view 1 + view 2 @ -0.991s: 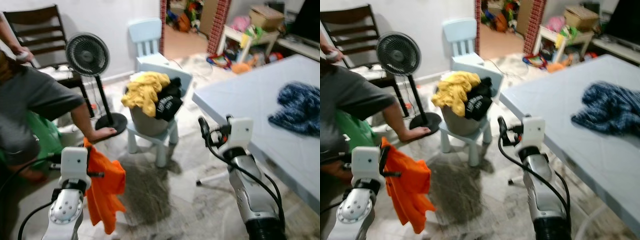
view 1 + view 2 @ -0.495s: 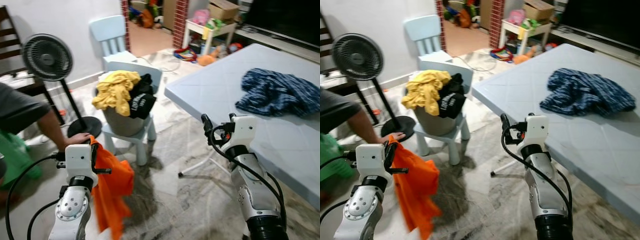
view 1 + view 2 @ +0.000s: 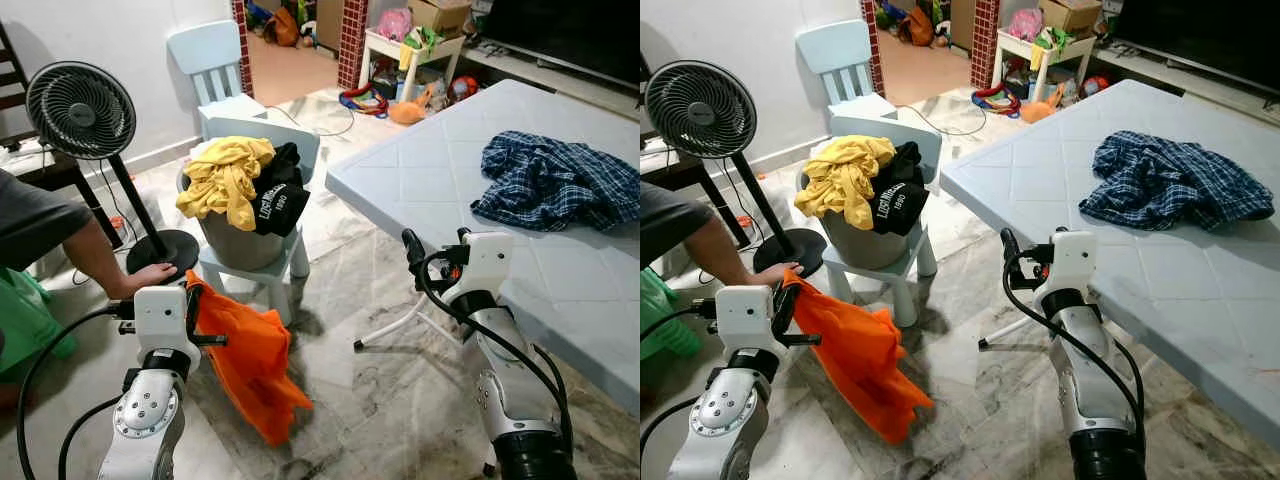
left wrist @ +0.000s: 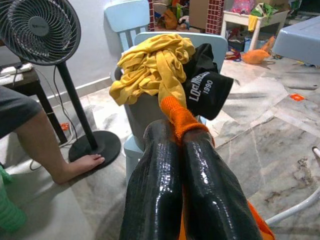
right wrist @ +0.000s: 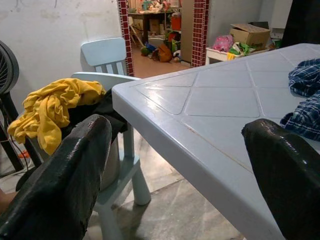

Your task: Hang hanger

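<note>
Fingers of your left gripper are pinched tight on an orange garment, which hangs from them above the marble floor. Your right gripper is spread wide, holding nothing, just beside the edge of the pale blue counter, where a plaid shirt lies.

You can read white lettering ending in "1990" on the black garment draped over the bucket's rim; the curved word above it looks like "LOS ANGELES" but is not fully legible. The fan's hub badge is too small to read.
</note>
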You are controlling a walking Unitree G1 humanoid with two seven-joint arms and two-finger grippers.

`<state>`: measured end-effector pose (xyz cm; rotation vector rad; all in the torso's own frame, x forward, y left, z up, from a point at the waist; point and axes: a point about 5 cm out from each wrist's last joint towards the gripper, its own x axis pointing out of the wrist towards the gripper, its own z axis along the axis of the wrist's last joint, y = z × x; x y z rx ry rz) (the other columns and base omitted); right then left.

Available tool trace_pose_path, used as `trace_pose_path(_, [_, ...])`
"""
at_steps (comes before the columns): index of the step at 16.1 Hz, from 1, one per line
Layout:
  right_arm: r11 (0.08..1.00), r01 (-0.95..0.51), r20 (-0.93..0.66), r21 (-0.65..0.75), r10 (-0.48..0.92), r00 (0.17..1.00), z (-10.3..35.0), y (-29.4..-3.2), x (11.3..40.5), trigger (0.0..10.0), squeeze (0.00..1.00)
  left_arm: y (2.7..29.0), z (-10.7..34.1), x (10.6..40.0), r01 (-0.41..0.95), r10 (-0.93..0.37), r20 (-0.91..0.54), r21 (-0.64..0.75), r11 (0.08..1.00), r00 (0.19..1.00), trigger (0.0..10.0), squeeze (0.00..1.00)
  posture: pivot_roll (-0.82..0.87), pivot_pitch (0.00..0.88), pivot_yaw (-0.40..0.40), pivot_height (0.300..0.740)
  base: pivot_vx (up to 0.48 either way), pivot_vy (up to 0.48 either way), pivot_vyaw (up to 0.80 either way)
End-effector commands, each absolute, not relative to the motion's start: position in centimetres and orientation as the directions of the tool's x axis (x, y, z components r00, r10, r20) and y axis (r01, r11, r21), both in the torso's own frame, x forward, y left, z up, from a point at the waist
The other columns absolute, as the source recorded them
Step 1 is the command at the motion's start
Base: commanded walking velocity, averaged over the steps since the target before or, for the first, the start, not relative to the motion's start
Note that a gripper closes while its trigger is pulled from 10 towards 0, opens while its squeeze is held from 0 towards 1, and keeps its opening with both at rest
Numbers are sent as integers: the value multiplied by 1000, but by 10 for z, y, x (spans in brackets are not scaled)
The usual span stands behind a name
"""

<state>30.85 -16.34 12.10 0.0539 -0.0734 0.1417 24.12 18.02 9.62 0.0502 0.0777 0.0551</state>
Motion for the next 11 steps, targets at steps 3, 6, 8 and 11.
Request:
trace_pose_path(3, [988, -142, 72, 58, 138, 988, 122, -164, 310, 10000, 0, 180, 104, 243, -49, 52, -49, 51, 997, 997, 10000, 0, -52, 0, -2, 740, 0, 0, -800])
trace_pose_path(6, [988, -141, 72, 60, 137, 988, 122, -164, 310, 10000, 0, 180, 104, 244, -49, 51, -53, 51, 998, 997, 10000, 0, -51, 0, -2, 740, 0, 0, -800])
trace_pose_path(8, [988, -140, 72, 62, 135, 988, 122, -164, 310, 10000, 0, 180, 103, 243, -49, 52, -55, 50, 998, 997, 10000, 0, -49, 0, 0, 740, 0, 0, -800])
trace_pose_path(11, [988, -138, 71, 65, 133, 989, 121, -163, 309, 10000, 0, 180, 103, 243, -49, 52, -58, 50, 998, 997, 10000, 0, -48, 0, 0, 740, 0, 85, -800])
